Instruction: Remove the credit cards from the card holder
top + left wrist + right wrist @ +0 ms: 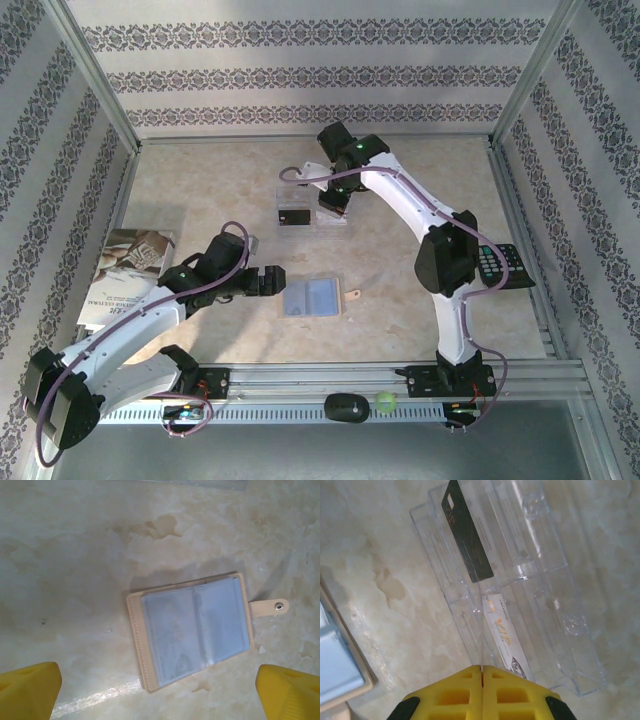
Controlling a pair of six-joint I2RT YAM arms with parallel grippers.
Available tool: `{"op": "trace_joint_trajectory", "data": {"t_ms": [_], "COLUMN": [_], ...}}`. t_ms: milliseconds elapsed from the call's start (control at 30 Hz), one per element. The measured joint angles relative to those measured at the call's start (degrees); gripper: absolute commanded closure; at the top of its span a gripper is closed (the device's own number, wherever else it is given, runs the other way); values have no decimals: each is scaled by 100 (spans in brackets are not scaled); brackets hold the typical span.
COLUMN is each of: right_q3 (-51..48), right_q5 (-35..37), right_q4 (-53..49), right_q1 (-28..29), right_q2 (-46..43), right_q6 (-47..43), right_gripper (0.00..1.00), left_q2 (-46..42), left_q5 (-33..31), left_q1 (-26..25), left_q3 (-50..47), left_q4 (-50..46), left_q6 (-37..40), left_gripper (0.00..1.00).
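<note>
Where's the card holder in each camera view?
Top external: the card holder lies open near the table's centre, towards the near edge.
Left wrist: mid-frame, slightly right, open, tab pointing right.
Right wrist: cut off at the lower-left corner.
Shared landmark: the clear tray, beyond the holder in the top view, centre-right in the right wrist view.

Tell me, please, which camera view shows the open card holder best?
The left wrist view: the card holder lies whole and open, its blue sleeves, tan border and snap tab clear. In the top external view the card holder is small, mid-table. The right wrist view catches one corner of it at lower left.
</note>
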Motion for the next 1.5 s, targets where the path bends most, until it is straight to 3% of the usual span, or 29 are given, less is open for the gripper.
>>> {"op": "trace_joint_trajectory", "data": {"t_ms": [600,1500], "right_q3": [-68,-737], "right_q5": [273,479], "right_q4": [-17,750], "right_q1": [-79,-79], "right_q2": [262,234], "right_q6": [-1270,-1738], "right_gripper": [100,100], "left_q2": [249,490], "left_q5": [-11,59], "left_q1": [354,503], "left_q3": [0,-26], "left_q4": [-136,-142], "left_q6": [-24,-79], "left_gripper": [0,0]}}
